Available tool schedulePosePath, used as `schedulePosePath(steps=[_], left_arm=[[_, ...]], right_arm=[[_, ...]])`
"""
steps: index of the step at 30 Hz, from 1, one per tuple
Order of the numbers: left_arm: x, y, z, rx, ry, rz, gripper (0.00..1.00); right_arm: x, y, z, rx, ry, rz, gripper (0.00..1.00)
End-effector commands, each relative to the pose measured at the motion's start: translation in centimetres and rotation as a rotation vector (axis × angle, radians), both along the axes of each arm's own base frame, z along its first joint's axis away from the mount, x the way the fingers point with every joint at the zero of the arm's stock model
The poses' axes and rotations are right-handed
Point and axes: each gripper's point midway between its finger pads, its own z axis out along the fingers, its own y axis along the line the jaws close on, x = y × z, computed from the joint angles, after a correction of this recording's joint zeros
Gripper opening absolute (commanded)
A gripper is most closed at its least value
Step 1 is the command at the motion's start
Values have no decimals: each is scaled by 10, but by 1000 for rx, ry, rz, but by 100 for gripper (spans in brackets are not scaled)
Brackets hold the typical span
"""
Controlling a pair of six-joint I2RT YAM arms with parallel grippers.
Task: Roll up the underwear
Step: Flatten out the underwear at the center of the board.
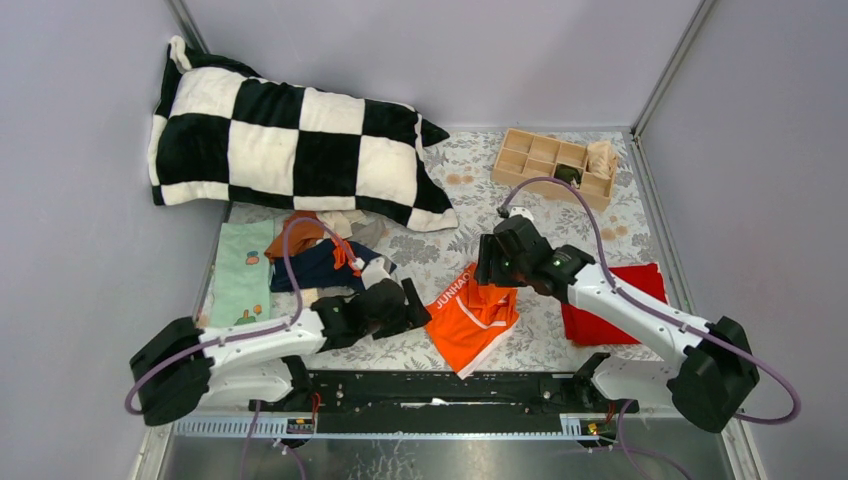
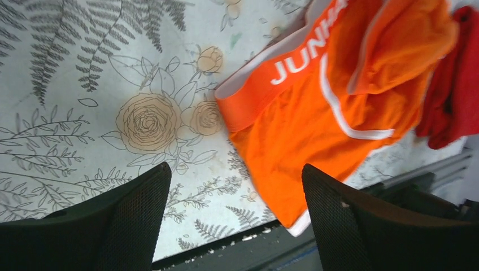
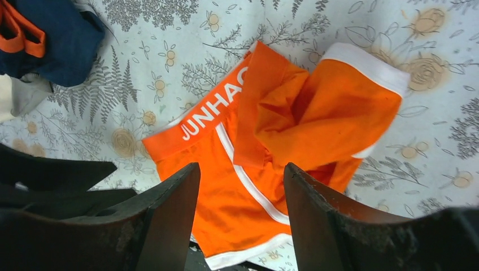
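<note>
The bright orange underwear with white lettering lies crumpled on the floral mat near the front edge, one side folded over itself. My right gripper hovers over its far edge, jaws open with nothing between them. Just to the left of it, my left gripper is open and empty; the orange underwear lies ahead of its right finger. A pile of more underwear sits at the left, navy with orange trim and rust-brown.
A black-and-white checked pillow lies at the back left. A wooden divided box stands at the back right. A red cloth lies under the right arm. A mint cloth lies at the left. The black front rail borders the mat.
</note>
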Motion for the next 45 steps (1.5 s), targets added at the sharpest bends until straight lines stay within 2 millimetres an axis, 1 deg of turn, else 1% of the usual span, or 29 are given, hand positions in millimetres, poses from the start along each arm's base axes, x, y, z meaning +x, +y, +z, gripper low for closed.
schedulePosePath(steps=[1, 5, 7, 10, 12, 16, 18, 19, 24, 26, 28, 29, 30, 31, 35, 37, 40, 43, 45], left_arm=[[15, -13, -10, -34, -2, 141, 88], [23, -16, -11, -50, -15, 193, 85], [27, -16, -14, -36, -19, 209, 82], [30, -20, -21, -20, -8, 221, 71], [30, -21, -28, -7, 10, 225, 65], [28, -18, -42, 17, 40, 247, 60], [28, -18, -46, 21, 41, 254, 58], [29, -18, -48, 22, 41, 255, 56], [31, -26, -50, 33, 47, 236, 32], [30, -26, -53, 46, 50, 233, 22], [30, -22, -55, 64, 51, 239, 3], [30, -21, -54, 70, 47, 239, 0], [31, -20, -53, 79, 38, 236, 0], [33, -18, -50, 95, 18, 222, 0], [43, -13, -33, 154, -61, 193, 0], [46, -8, -26, 173, -90, 185, 0], [47, -7, -19, 164, -120, 167, 0], [44, -1, -22, 172, -116, 167, 0], [43, 3, -26, 179, -106, 173, 0]], right_arm=[[-1, -13, 21, -10, -55, -9, 62], [-7, -14, 21, 27, -53, -20, 58], [-9, -14, 20, 47, -55, -28, 56], [-11, -14, 21, 64, -59, -36, 53], [-11, -14, 24, 76, -65, -37, 52], [-13, -15, 30, 93, -79, -34, 51], [-14, -16, 32, 97, -86, -39, 50], [-15, -17, 31, 97, -87, -40, 50], [-16, -19, 31, 91, -86, -45, 49], [-16, -20, 28, 86, -80, -47, 49], [-17, -18, 23, 75, -63, -36, 50], [-18, -15, 19, 71, -48, -15, 54], [-19, -12, 15, 64, -33, 14, 58], [-22, -9, 10, 53, -8, 44, 60], [-27, -1, -5, -9, 68, 130, 62], [-25, 3, -11, -50, 67, 153, 61], [-21, 6, -21, -157, 46, 196, 56], [-18, 11, -29, -241, 17, 258, 52], [-18, 21, -30, -247, -7, 308, 51]])
